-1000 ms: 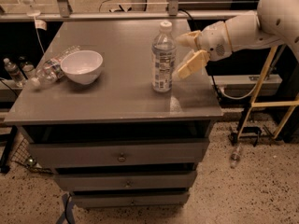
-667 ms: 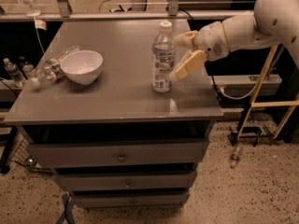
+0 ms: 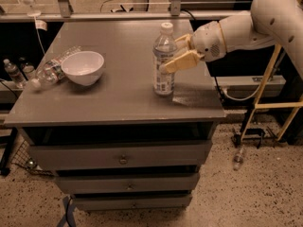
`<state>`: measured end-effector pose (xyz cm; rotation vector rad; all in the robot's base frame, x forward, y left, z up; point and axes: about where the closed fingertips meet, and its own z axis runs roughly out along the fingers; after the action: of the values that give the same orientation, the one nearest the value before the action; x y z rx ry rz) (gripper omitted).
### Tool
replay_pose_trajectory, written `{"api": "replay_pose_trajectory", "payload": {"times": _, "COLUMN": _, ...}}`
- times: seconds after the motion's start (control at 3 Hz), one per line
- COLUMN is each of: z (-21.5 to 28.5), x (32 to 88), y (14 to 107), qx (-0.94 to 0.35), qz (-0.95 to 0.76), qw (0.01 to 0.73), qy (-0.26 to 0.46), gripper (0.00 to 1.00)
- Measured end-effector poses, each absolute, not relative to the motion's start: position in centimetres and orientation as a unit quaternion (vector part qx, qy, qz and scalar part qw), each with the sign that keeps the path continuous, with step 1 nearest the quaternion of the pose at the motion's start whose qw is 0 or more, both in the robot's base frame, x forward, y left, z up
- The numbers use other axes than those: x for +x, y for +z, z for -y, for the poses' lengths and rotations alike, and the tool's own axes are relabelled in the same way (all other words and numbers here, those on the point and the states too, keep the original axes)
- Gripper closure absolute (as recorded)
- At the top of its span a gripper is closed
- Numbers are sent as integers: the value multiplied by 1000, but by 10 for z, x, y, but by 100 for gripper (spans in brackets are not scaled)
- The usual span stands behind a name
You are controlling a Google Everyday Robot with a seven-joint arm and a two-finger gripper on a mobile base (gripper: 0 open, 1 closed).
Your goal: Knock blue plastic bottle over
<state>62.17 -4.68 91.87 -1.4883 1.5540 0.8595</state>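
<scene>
Watching the blue plastic bottle (image 3: pixel 162 82) standing upright, right of centre on the desk (image 3: pixel 118 103). Seeing the pincer (image 3: pixel 175 52) closing at its right side, near finger touching. Spotting a white bowl (image 3: pixel 83 67) sitting well left, a smaller bottle (image 3: pixel 49 72) lying beside.

Blue plastic bottle (image 3: pixel 163 78) clear, glossy; matt tan pincer (image 3: pixel 173 54) at its middle; tabletop (image 3: pixel 113 100) matt grey.

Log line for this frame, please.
bottle: upright on table | gripper: closing around bottle's middle | knock-over: not done | bowl: upright
</scene>
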Motion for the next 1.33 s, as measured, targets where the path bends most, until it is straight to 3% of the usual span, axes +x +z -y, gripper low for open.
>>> {"api": "replay_pose_trajectory", "payload": {"times": 0.33, "z": 43, "x": 620, "y": 919, "qx": -588, "qz": -613, "qw": 398, "qy": 346, "gripper": 69}}
{"api": "replay_pose_trajectory", "payload": {"times": 0.67, "z": 46, "x": 623, "y": 928, "qx": -614, "qz": -626, "qw": 383, "qy": 291, "gripper": 98}}
{"api": "replay_pose_trajectory", "payload": {"times": 1.33, "z": 60, "x": 634, "y": 939, "qx": -677, "qz": -655, "qw": 317, "qy": 107, "gripper": 100}}
